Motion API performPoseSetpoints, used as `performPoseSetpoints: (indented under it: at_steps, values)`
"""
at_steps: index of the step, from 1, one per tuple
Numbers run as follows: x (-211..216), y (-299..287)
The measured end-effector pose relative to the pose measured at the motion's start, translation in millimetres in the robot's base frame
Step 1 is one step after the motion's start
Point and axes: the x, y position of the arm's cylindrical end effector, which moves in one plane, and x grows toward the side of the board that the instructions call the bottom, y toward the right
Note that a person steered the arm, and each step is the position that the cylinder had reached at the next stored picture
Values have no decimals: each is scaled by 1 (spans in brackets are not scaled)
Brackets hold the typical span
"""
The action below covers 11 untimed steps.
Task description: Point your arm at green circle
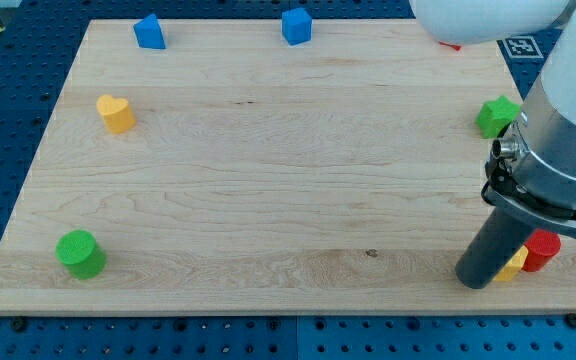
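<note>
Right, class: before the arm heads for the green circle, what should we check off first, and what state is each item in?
1. Green circle in view, at the view's bottom left: ok.
2. My tip located, at the view's bottom right beside the yellow block and red block: ok.
3. Tip near the green circle: not ok, it is across the board.
4. Straight path leftward free of blocks: ok.
5. Tip clear of the yellow block: cannot tell, they look touching.
6. Right target chosen, not the other green block at the view's right: ok.
</note>
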Motion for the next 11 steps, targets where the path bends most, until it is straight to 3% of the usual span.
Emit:
performPoseSetpoints:
  at_steps: [1,3,5,6,7,8,9,11]
  values:
    - [19,-56]
    - [-46,-223]
    - [-54,-269]
    - [-55,-344]
    - [-82,-410]
    - [-88,-422]
    - [-41,-426]
    - [-22,-421]
